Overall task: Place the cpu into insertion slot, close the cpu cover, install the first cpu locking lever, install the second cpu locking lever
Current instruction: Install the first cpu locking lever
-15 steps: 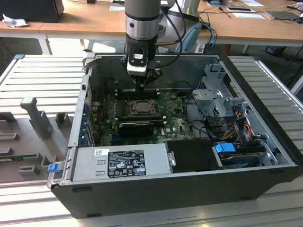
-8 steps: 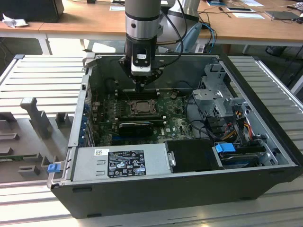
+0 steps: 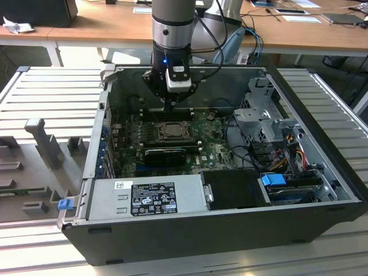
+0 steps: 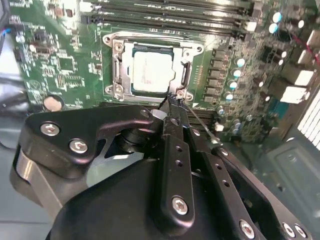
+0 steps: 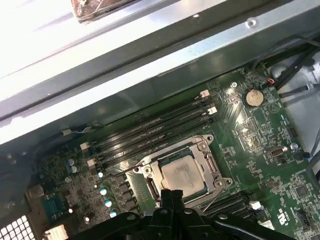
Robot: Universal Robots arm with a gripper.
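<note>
At socket's corner in second wrist view: gripper (image 4: pixel 173 102) w/ fingers shut together, nothing seen pinched, tips by the corner screw. Just beside: thin lever (image 4: pixel 205 128) wire, slanting off. Beyond: cover (image 4: pixel 152 46) lying flat around cpu (image 4: pixel 150 72), seated in socket mid-board (image 4: pixel 75 87). Prob. lever step: push w/ finger flank, low & slow, w/o scraping cover. Tip-to-lever contact hidden behind fingers; lever's far end cut off by gripper body; latched or not, can't tell.
</note>
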